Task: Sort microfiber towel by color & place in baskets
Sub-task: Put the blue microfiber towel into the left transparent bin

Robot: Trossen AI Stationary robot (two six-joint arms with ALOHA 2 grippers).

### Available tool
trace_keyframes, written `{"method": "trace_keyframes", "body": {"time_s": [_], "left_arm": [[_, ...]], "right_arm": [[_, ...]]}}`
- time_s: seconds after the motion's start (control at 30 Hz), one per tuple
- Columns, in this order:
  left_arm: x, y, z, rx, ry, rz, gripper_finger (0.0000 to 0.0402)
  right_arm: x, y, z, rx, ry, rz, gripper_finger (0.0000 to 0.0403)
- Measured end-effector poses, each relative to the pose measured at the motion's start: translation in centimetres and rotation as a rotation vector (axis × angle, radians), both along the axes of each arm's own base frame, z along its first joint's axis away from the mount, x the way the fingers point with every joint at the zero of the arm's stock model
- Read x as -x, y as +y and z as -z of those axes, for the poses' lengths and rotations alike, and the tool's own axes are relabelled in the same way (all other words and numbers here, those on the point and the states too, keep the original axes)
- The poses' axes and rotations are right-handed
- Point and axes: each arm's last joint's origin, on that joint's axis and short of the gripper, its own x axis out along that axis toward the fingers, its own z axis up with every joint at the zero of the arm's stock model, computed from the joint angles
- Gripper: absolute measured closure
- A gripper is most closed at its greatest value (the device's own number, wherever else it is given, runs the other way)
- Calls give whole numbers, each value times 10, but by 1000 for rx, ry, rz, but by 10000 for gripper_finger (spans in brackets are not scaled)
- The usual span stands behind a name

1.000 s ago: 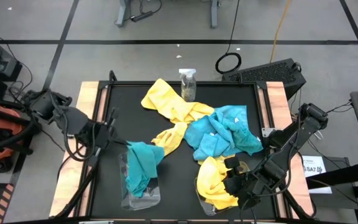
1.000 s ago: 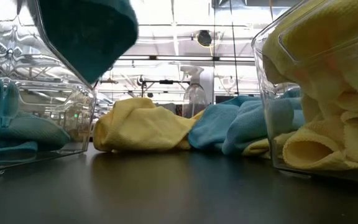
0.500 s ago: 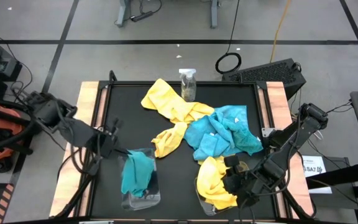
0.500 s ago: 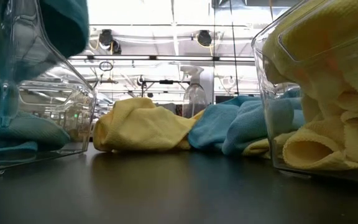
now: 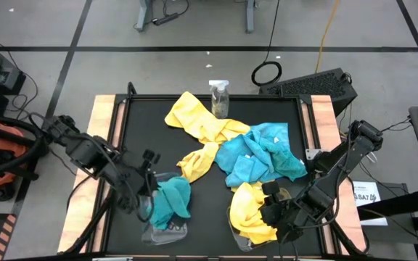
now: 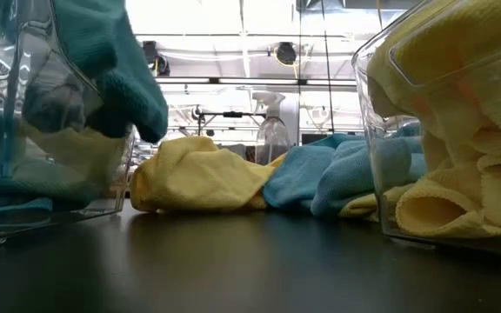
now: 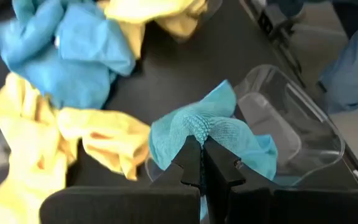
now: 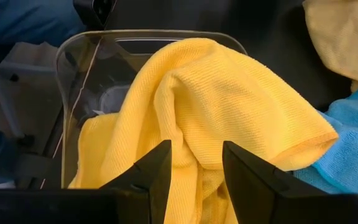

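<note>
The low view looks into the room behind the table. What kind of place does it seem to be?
Probably a robotics lab or workshop, not a home. Ceiling lights hang on exposed overhead rails. From above, the black table stands on a grey floor marked with dark tape lines, with loose cables lying about.

In the low view the left basket [image 6: 103, 187] ran off the picture's left edge and the right basket [image 6: 424, 130] off its right edge and top, so neither showed whole. The turquoise towel [image 6: 116, 74] hanging over the left basket was blurred, and the gripper holding it could not be seen there. From above, the right basket [image 5: 239, 239] lay mostly hidden under a yellow towel [image 5: 252, 214] and the right arm [image 5: 318, 188]. The spray bottle [image 5: 219, 98] at the table's far edge was too small to read.
</note>
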Motion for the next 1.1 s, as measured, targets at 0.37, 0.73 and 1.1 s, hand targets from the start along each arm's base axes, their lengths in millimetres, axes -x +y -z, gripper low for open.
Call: {"method": "trace_keyframes", "body": {"time_s": [0.37, 0.73, 1.1], "left_arm": [[24, 10, -9, -45, -25, -93, 401], [66, 27, -33, 47, -147, -124, 401], [48, 17, 3, -13, -32, -156, 401]], "right_arm": [[0, 0, 0, 3, 0, -5, 267], [0, -1, 0, 15, -1, -18, 267], [-1, -1, 0, 37, -17, -16, 267]]}}
